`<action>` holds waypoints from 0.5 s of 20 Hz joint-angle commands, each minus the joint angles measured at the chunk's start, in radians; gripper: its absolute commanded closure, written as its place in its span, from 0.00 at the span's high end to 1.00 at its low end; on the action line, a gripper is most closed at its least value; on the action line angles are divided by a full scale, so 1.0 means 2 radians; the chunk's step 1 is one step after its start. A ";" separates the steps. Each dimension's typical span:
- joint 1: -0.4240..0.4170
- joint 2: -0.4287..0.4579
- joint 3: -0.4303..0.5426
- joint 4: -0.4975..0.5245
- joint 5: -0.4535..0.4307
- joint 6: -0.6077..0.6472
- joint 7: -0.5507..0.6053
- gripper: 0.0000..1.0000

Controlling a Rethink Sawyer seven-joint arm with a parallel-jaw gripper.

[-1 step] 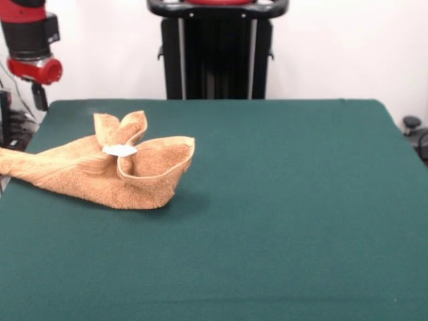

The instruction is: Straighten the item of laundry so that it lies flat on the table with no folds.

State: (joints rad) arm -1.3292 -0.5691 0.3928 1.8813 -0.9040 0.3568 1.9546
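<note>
While bunched and folded, sits at table's [281, 221] left side, reaching its edge: orange-tan towel [100, 170], ends standing up, white tag [120, 150] on top. Red and black arm [30, 40] raised at upper left; gripper empty, whether open or closed impossible to tell.

A plain pale wall [334, 47] fills most of the backdrop, running far to the right of the claw [40, 97] and showing again in a narrow strip just beside it. The light on it is soft and even. Below and to the left of the claw sits some dark equipment [12, 127] with thin cables, too cramped at the edge to identify. Far across from the claw, at the right edge, stands a black rounded object [412, 123] with more dark shapes under it.
</note>
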 commanded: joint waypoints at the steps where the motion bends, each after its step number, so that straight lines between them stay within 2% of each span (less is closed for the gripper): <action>1: 0.083 0.029 -0.052 0.040 0.025 -0.081 0.144 0.00; 10: 0.131 0.097 -0.113 0.007 0.062 -0.175 0.127 0.00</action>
State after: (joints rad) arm -1.1517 -0.5238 0.2284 1.8932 -0.8384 0.1186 1.9551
